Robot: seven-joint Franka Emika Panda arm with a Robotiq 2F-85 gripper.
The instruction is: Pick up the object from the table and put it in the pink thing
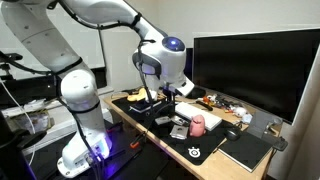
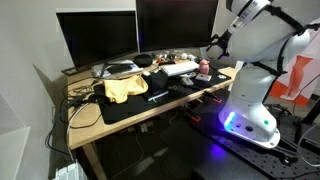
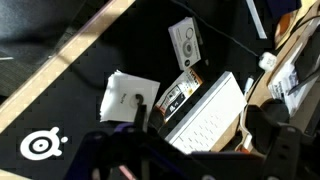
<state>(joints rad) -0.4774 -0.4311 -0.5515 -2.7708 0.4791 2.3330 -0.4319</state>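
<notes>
The pink thing (image 1: 198,123) (image 2: 204,68) is a small pale-pink cup standing on the black desk mat (image 3: 70,95); it is out of the wrist view. My gripper (image 1: 150,94) (image 2: 213,48) hangs open above the mat with nothing between its fingers. It is some way from the cup. In the wrist view my gripper (image 3: 200,150) is a dark shape along the bottom. Under it lie a white square pad (image 3: 128,97), a small dark packet (image 3: 178,95) and a small white box (image 3: 184,42). I cannot tell which of these is the object.
A white keyboard (image 3: 212,120) lies next to the packet. A yellow cloth (image 2: 125,88) (image 1: 140,100) sits on the mat. Large black monitors (image 1: 250,65) (image 2: 100,35) stand along the back. A dark notebook (image 1: 245,150) lies near the desk corner (image 1: 270,165). Cables and small clutter crowd the monitor's foot.
</notes>
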